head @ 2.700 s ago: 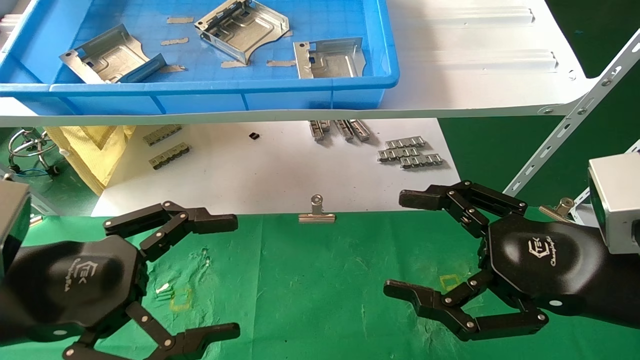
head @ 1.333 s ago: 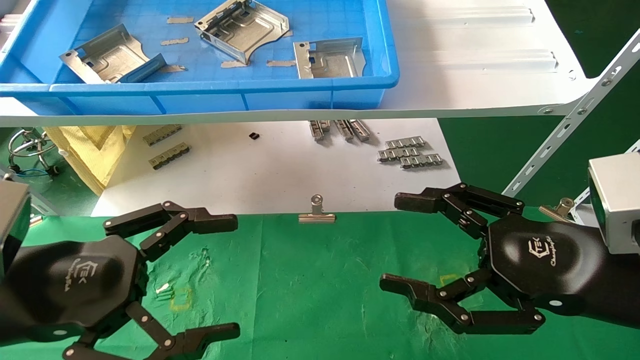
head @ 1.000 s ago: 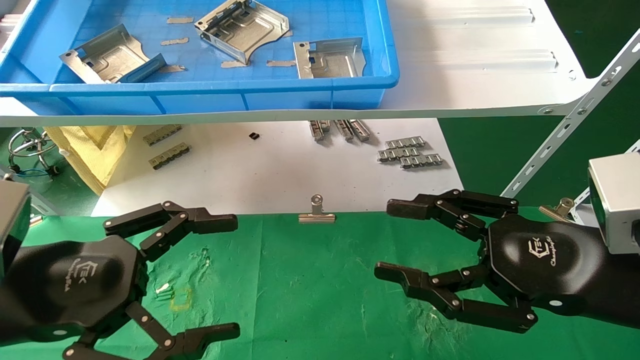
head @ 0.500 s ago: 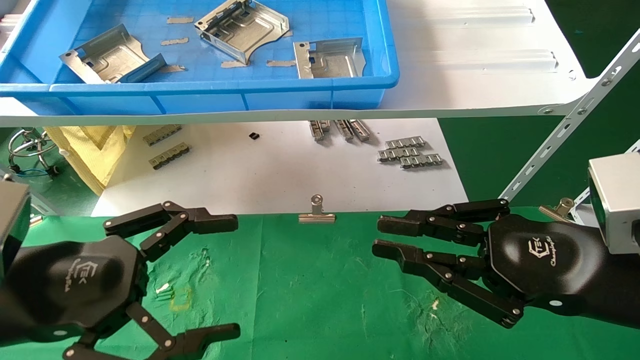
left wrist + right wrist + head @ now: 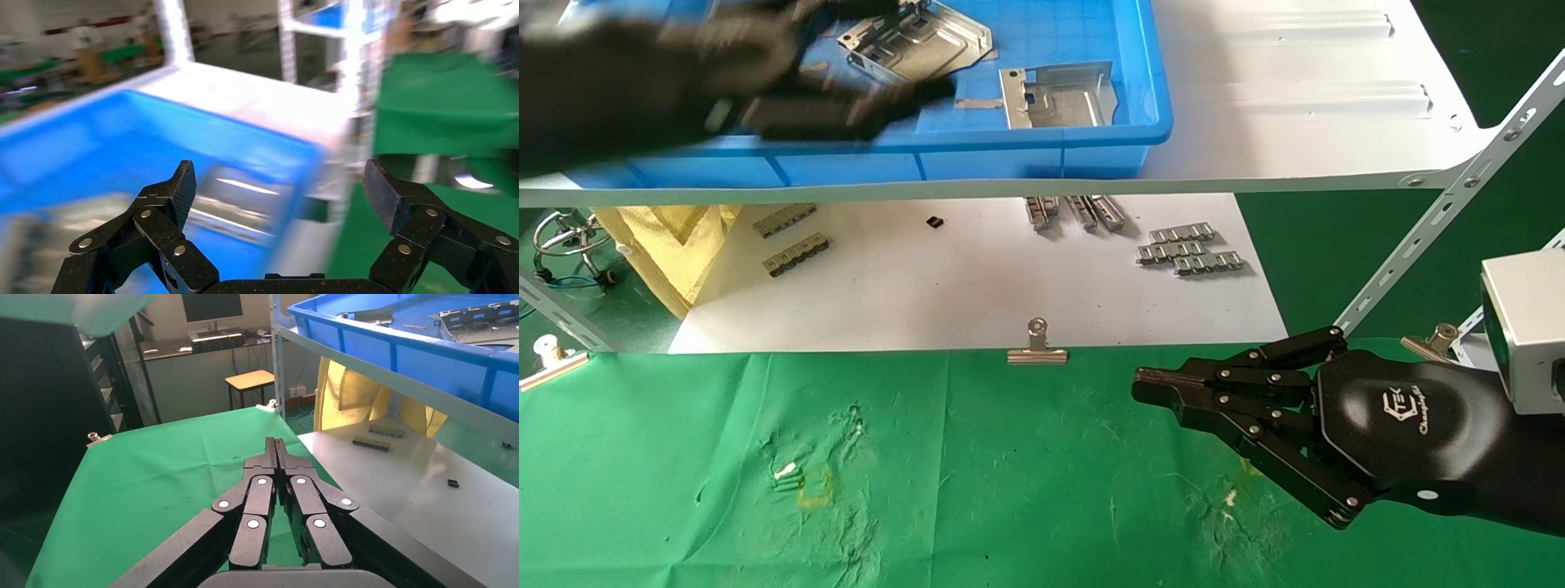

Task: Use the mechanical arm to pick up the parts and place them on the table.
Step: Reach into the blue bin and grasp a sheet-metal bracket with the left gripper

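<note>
Over the blue bin [image 5: 1042, 155], the left gripper [image 5: 846, 90] hovers with fingers spread wide, nearest the parts [image 5: 919, 41] lying just beneath; the right gripper [image 5: 1164, 388], fingers pressed together, idles above the green counter [image 5: 1009, 474].

Blue bin [image 5: 1026, 155] walls ring the parts [image 5: 1058, 96]; open above.

I note right gripper [image 5: 1148, 385]: glossy black palm, white logo, jointed black fingers [image 5: 259, 502], silver rivets; grey wrist box.
</note>
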